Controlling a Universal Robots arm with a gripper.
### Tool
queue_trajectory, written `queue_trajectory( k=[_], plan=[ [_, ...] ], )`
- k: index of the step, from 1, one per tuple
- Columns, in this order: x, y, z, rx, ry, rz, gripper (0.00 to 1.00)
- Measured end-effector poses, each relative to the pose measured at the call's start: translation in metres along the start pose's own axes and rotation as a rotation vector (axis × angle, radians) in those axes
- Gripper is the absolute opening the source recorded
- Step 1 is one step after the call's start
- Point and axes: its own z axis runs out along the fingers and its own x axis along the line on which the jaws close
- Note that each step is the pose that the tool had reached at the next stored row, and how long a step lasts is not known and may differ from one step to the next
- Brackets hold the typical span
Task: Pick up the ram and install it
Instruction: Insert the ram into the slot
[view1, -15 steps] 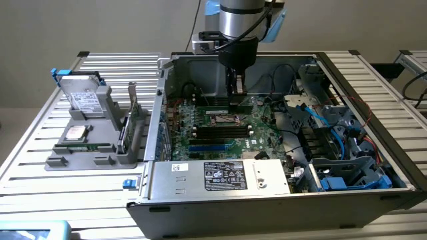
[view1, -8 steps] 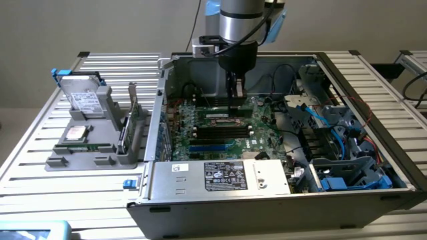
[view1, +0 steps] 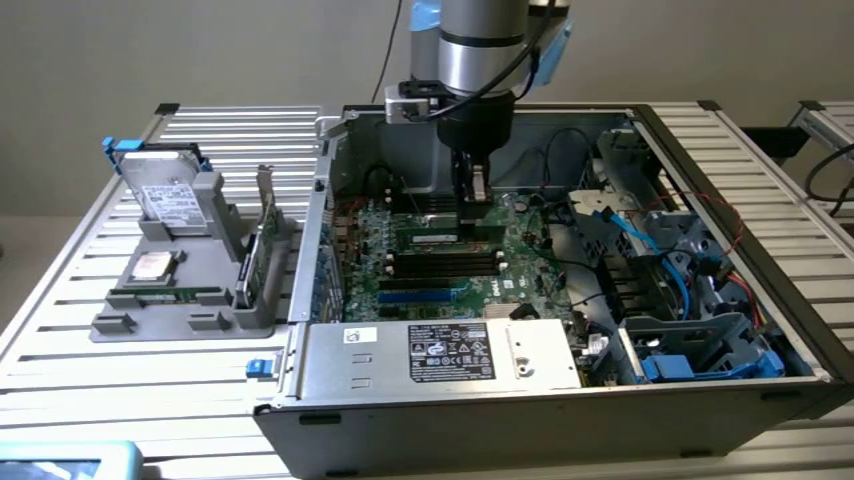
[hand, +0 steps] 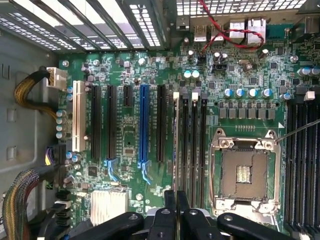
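Gripper (view1: 470, 216), fingers closed together with the ram between them, sits over one end of the ram (view1: 433, 237), which is held just above a slot on the motherboard (view1: 523, 222), toward nine o'clock in the exterior view; best pressed straight down, untilted.

Narrow green ram (view1: 434, 235) with dark chips, held upright on edge above the motherboard (view1: 400, 290), just beside empty black slots (view1: 434, 262).

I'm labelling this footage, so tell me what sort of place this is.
Probably a robotics lab's computer-assembly bench: an open computer case on a slatted metal table, a robot arm above its motherboard.
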Motion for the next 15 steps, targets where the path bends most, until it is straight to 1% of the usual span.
queue_trajectory(
  k=[7,15],
  plan=[
    [-0.002,0.0001,0.0125,0.001,-0.0001,0.0,0.13],
    [-0.002,0.0002,0.0186,0.0013,0.0,0.0,0.13]
  ],
)
